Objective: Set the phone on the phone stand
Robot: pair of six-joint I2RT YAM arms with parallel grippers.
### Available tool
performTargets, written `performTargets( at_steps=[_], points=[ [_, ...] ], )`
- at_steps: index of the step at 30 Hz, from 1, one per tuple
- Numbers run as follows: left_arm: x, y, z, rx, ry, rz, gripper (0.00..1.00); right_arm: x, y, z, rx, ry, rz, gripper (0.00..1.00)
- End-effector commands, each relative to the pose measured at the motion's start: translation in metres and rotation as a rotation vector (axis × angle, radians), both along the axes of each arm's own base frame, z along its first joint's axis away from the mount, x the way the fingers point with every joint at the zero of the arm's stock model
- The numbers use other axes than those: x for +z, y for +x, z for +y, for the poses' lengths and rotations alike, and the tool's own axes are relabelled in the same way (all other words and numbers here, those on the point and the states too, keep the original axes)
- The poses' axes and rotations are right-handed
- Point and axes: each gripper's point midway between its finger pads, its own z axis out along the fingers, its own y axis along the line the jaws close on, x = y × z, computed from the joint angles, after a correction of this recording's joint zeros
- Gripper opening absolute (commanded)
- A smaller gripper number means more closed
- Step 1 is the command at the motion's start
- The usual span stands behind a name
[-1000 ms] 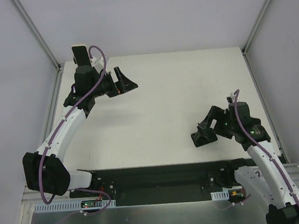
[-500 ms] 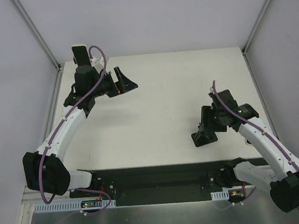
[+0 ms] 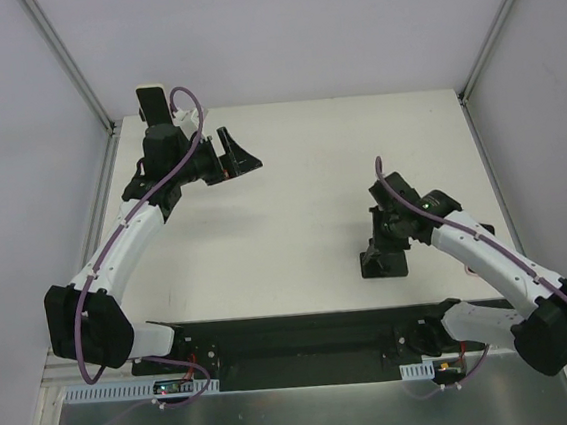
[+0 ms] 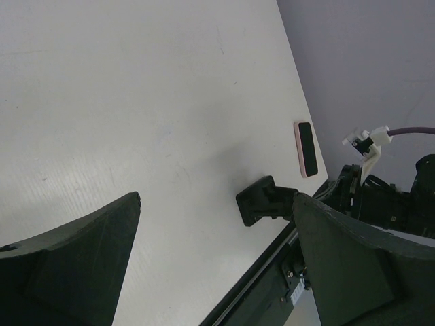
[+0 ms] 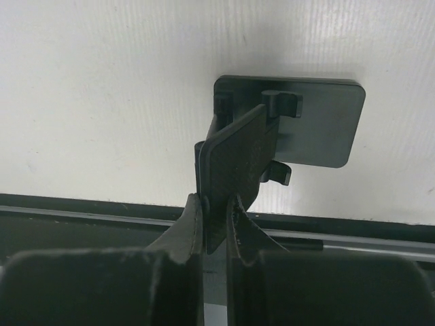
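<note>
Since a second ago the right arm has swung in over the phone stand. The right gripper — then spread wide beside the stand — is now pinched tight on its upright back plate. The stand's base has also turned a little on the table and sits squarer to the near edge. The left gripper has not moved: it is well away from the stand, toward the far left corner, with its jaws wide apart and nothing between them. The phone, pink along one edge, lies flat on the table just past the stand on the right arm's side, apart from it and not held. It shows only in the left wrist view — from above it is hidden, probably under the right arm. In the right wrist view the fingers cover the plate's lower edge, and the left wrist view cuts off both of its own fingers at the frame.
</note>
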Motion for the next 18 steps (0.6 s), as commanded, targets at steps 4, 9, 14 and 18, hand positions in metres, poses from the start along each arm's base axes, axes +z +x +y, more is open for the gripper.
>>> performTargets(
  at_steps=[4, 9, 14, 18],
  points=[
    [0.017, 0.003, -0.001, -0.02, -0.031, -0.052, 0.92, 0.023, 0.064, 0.079, -0.237, 0.335, -0.167, 0.01],
    [0.014, 0.008, 0.006, -0.002, -0.04, -0.032, 0.92, 0.031, 0.087, 0.103, -0.339, 0.465, -0.207, 0.04],
    [0.012, 0.013, 0.013, 0.015, -0.056, -0.005, 0.91, 0.041, 0.1, 0.129, -0.377, 0.613, -0.22, 0.39],
    [0.012, 0.015, 0.015, 0.019, -0.062, -0.004, 0.91, 0.057, 0.104, 0.156, -0.257, 0.724, -0.222, 0.75]
  ],
)
